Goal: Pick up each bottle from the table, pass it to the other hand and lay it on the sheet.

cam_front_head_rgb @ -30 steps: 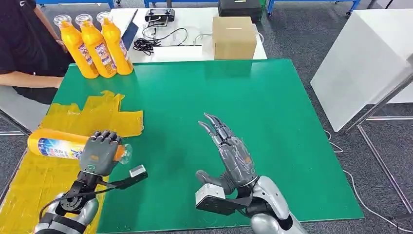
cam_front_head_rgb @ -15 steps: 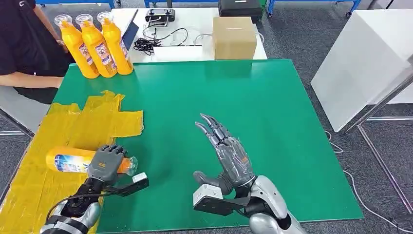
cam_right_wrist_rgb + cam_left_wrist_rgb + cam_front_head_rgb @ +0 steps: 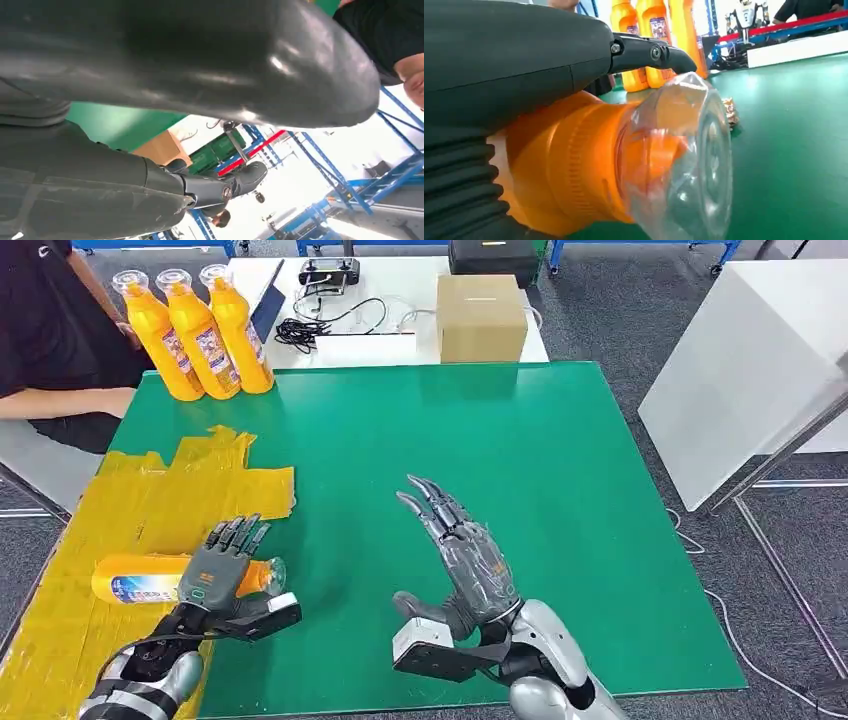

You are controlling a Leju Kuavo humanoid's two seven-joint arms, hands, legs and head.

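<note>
The left hand (image 3: 222, 570) hovers over the orange bottle (image 3: 150, 578), fingers fanned out straight and apart, gripping nothing. That bottle lies on its side on the yellow sheet (image 3: 150, 502), directly under the hand's palm, its clear cap (image 3: 272, 574) poking out past the sheet's edge onto the green counter (image 3: 520, 460). From the left wrist view, the cap (image 3: 679, 160) looms just beside the palm, orange shoulder (image 3: 569, 165) behind it, a dark finger (image 3: 649, 52) stretched above it.

Over to the right hand (image 3: 465, 555): open too, fingers extended and pointing away from the robot, thumb held out to the side, nothing in it, raised above bare green counter, well apart from the lying bottle.

Far ahead of the left hand, 3 upright orange bottles (image 3: 195, 335) stand in a tight row at the counter's far corner, beside a seated person (image 3: 50, 330). Beyond the right hand's fingertips, a cardboard box (image 3: 481, 317) sits on the white table (image 3: 400, 345), with black cables (image 3: 305, 330) beside it.
</note>
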